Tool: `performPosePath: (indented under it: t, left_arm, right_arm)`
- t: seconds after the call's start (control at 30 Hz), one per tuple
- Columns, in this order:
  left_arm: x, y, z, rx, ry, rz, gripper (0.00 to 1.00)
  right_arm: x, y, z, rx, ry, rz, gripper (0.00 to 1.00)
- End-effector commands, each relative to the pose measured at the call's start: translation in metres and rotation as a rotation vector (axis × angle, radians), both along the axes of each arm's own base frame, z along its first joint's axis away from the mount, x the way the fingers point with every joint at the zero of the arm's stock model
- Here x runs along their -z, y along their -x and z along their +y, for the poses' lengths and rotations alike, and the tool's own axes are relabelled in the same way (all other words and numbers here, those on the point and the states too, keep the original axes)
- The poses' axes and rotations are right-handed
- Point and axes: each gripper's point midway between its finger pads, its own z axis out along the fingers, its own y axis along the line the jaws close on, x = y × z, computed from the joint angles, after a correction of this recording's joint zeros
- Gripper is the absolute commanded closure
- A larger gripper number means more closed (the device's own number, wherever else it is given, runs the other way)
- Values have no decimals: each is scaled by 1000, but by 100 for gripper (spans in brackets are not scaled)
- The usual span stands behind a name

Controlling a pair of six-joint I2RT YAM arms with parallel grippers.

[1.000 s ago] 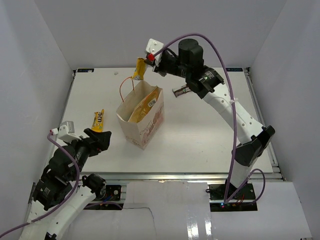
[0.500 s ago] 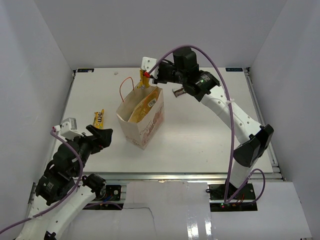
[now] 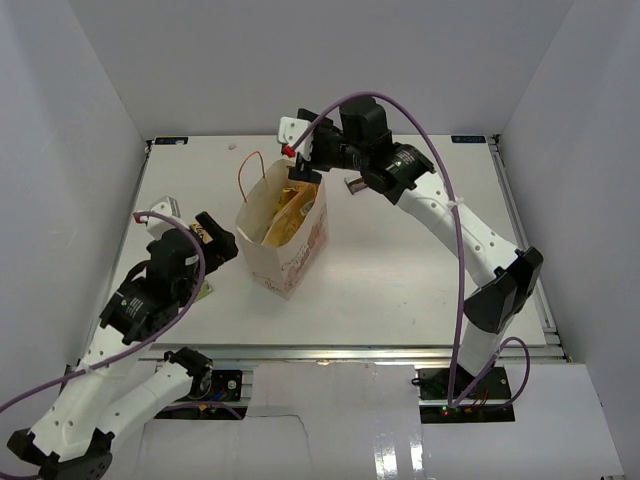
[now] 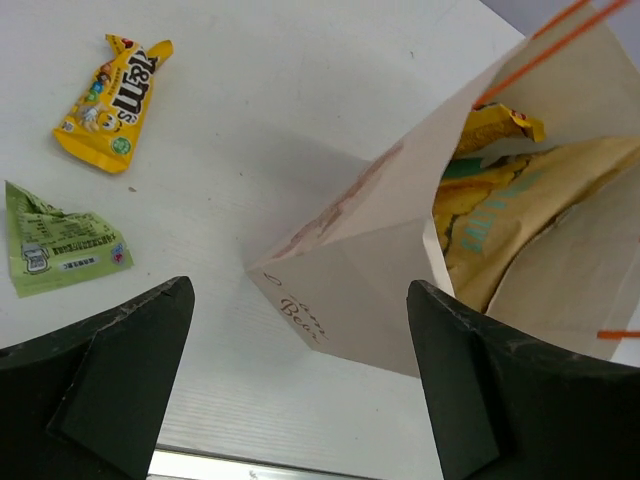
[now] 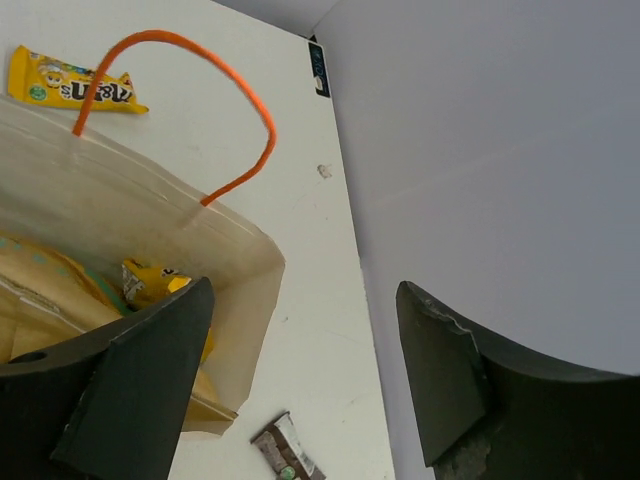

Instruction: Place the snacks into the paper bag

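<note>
Right gripper (image 3: 304, 172) now apart, yellow wrapper (image 5: 150, 281) dropped inside paper bag (image 3: 292, 258); left gripper (image 3: 220, 240) apart, moved closer.

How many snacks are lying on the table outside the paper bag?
3. A yellow packet and a green pouch lie left of the paper bag; a dark bar lies by its far right corner. Others may be hidden.

paper bag (image 3: 292, 262): upright, open | chip bag (image 4: 540, 190), yellow wrapper (image 5: 150, 285): inside | M&M's packet (image 4: 115, 95), green pouch (image 4: 65, 250), bar (image 5: 285, 455): outside
</note>
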Motion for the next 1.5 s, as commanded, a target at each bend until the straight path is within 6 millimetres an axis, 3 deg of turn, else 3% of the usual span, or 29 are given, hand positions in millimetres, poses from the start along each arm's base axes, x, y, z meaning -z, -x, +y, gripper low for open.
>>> performPosePath:
  t: [0.0, 0.07, 0.13, 0.17, 0.2, 0.23, 0.27, 0.3, 0.33, 0.37, 0.4, 0.47, 0.5, 0.53, 0.67, 0.7, 0.8, 0.83, 0.93, 1.33, 1.43, 1.47]
  left_arm:
    - [-18, -9, 13, -72, -62, -10, 2]
    - [-19, -19, 14, -91, -98, -2, 2]
    - [-18, -28, 20, -104, -147, 0, 2]
    - [-17, -37, 18, -98, -154, 6, 2]
    - [-15, -44, 23, -84, -186, 16, 2]
    - [-13, -53, 43, -140, -186, 30, 2]
    - [-11, -63, 36, -81, -146, 28, 4]
    - [0, -72, 42, -71, -153, 64, 5]
    - [5, -79, 64, -126, -134, 80, 7]
    - [7, -87, 61, -93, -106, 80, 10]
    - [15, -95, 64, -105, -110, 109, 10]
    - [20, -110, 65, -105, -90, 119, 13]
    - [32, -121, 67, -110, -85, 157, 14]
    - [37, -129, 74, -128, -75, 162, 15]
    - [90, -157, 86, -104, -44, 302, 21]
    - [115, -164, 88, -96, -49, 375, 23]
    - [131, -178, 96, -97, -96, 431, 25]
    - [135, -180, 98, -96, -110, 440, 25]
    - [148, -188, 104, -72, -163, 479, 26]
    - [202, -203, 114, -7, -260, 630, 36]
    - [212, -201, 113, -4, -248, 653, 41]
    - [213, -201, 111, 4, -241, 655, 49]
  right_arm:
    - [-55, 0, -31, 66, -126, -13, 20]
    - [-58, 3, -53, 75, -152, 49, 17]
    - [-39, -4, -81, 114, -159, 156, 17]
    - [-42, 8, -91, 83, -176, 186, 16]
    - [-14, 9, -102, 97, -149, 268, 17]
    - [-4, 3, -123, 132, -152, 307, 17]
    - [-3, 15, -134, 124, -170, 341, 17]
    - [8, 17, -145, 139, -168, 380, 17]
    - [38, 17, -161, 168, -156, 460, 17]
    - [40, 26, -172, 185, -165, 470, 17]
    - [67, 28, -185, 224, -152, 537, 17]
    - [78, 43, -197, 236, -169, 581, 17]
    - [85, 47, -202, 245, -173, 602, 17]
    - [101, 55, -210, 259, -176, 644, 17]
    - [141, 79, -225, 281, -201, 776, 18]
    - [147, 81, -230, 295, -208, 789, 18]
    - [175, 104, -237, 304, -216, 850, 18]
    - [171, 105, -238, 299, -223, 837, 18]
    - [188, 119, -243, 312, -228, 864, 18]
    - [187, 127, -248, 315, -264, 869, 19]
    - [187, 127, -250, 323, -272, 870, 19]
    - [187, 127, -251, 328, -275, 869, 19]
